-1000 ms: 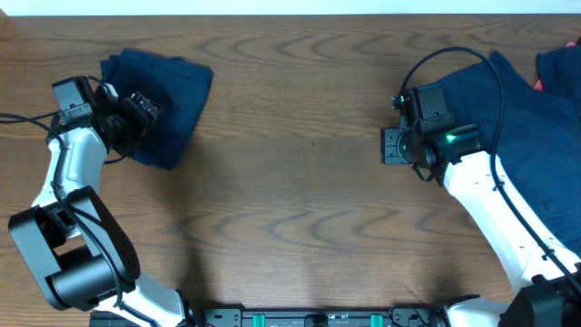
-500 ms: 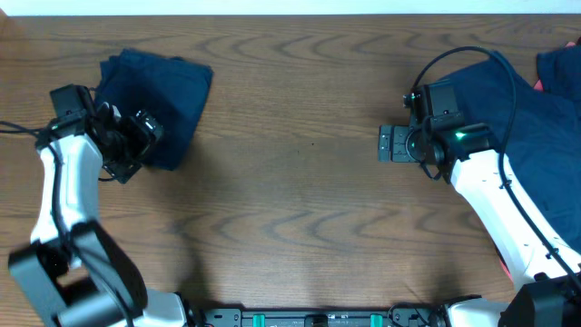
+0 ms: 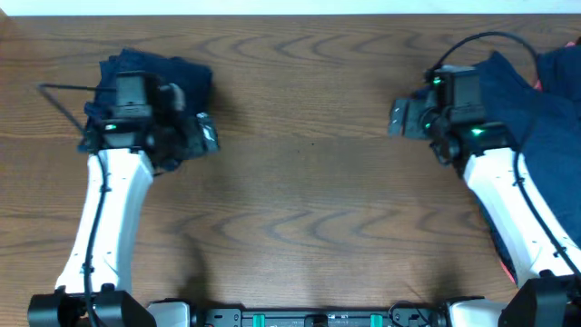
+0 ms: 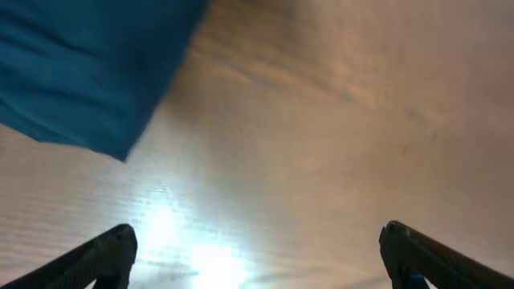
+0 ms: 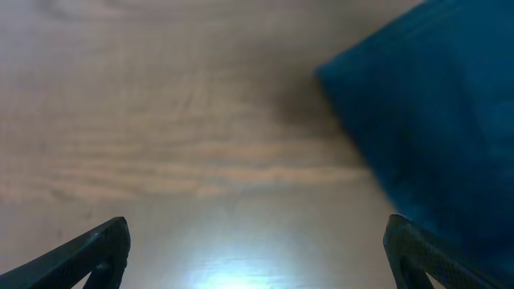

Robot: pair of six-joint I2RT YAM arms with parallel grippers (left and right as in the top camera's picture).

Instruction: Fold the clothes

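Clothes point(image 3: 556, 127) lie just beside the left end effector point(image 4: 257, 250) and right end effector point(image 5: 257, 250), both spread, empty.

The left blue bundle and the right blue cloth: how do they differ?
The left bundle is small and compact, folded flat; the right cloth is much larger and spread out. The left bundle lies inside the overhead picture; the right cloth runs off its edge. Both are dark navy, on the wooden table.

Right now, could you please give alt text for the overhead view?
Two robot arms reach over a wooden table, the left gripper and right gripper open and empty. A folded navy garment lies partly under the left arm; loose navy clothes fill the right edge.
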